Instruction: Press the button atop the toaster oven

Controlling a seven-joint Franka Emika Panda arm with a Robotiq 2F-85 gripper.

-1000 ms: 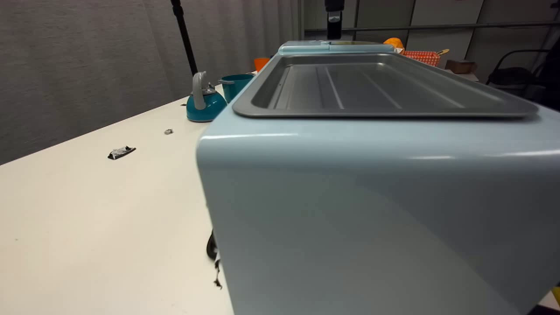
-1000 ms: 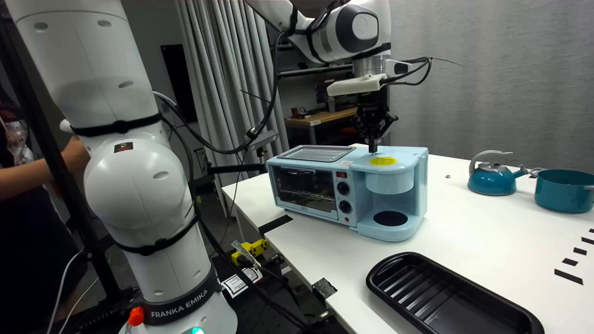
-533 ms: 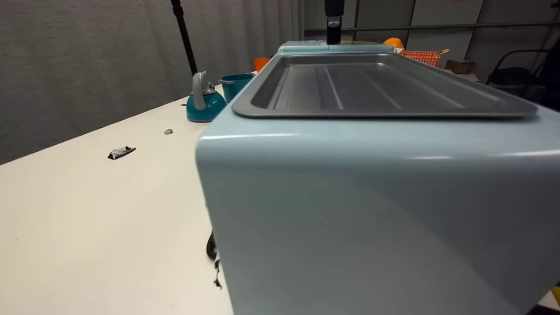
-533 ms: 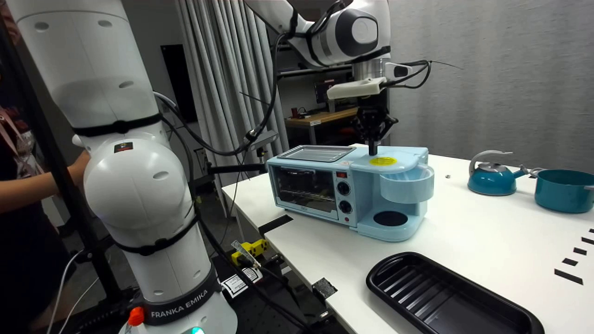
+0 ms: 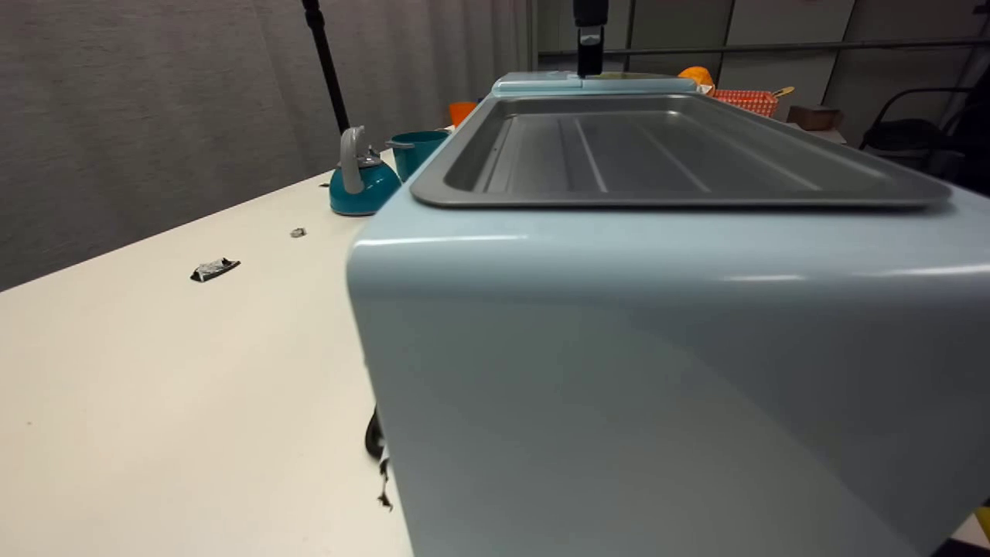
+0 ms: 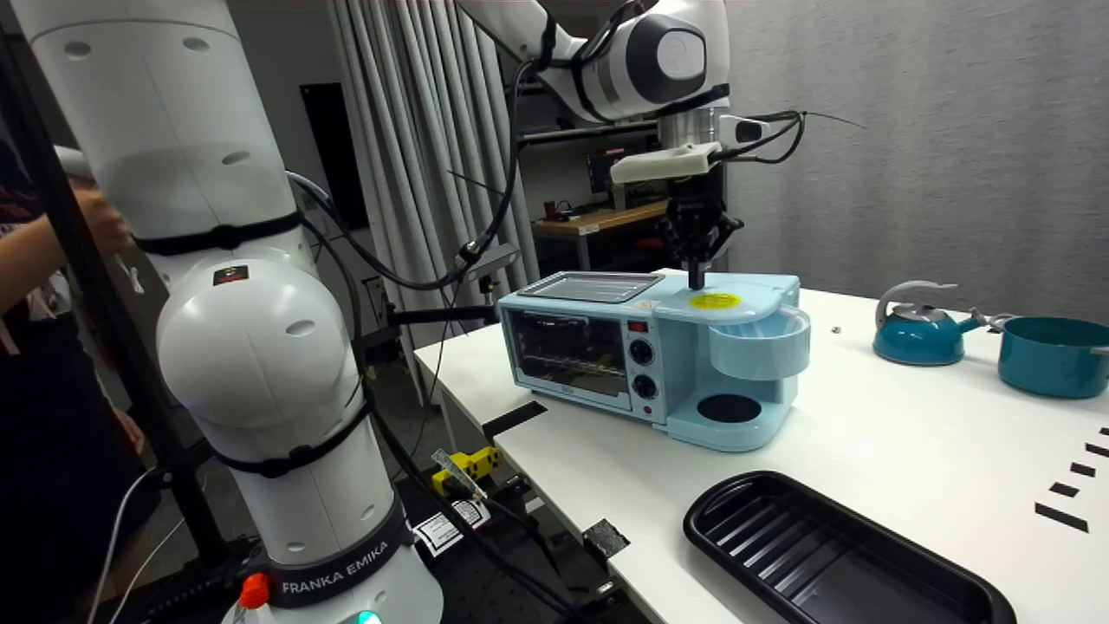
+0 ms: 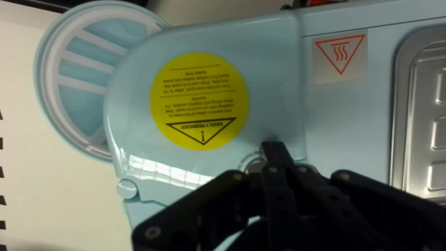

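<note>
The pale blue toaster oven (image 6: pixel 572 351) stands on the white table. It fills much of an exterior view (image 5: pixel 619 387) and lies below me in the wrist view (image 7: pixel 331 104). A round greyish button (image 7: pixel 254 165) on its top shows in the wrist view, partly hidden by my fingers. My gripper (image 7: pixel 273 143) is shut with nothing between the fingers. It points down at the oven's top beside the yellow sticker (image 7: pixel 200 101), in both exterior views (image 6: pixel 696 282) (image 5: pixel 590 66). I cannot tell whether the tips touch. The round basket (image 6: pixel 761 351) is swung out from under the top.
A black tray (image 6: pixel 849 555) lies at the table's front. A teal kettle (image 6: pixel 920 334) and a teal pot (image 6: pixel 1053 355) stand on the table. The oven's grey tray-like top (image 6: pixel 593 286) is beside the gripper. A person stands behind the arm at the left.
My gripper moved down to the oven's top, then rose very slightly. The round basket swung outward to the right between the oldest frame and half a second ago.
</note>
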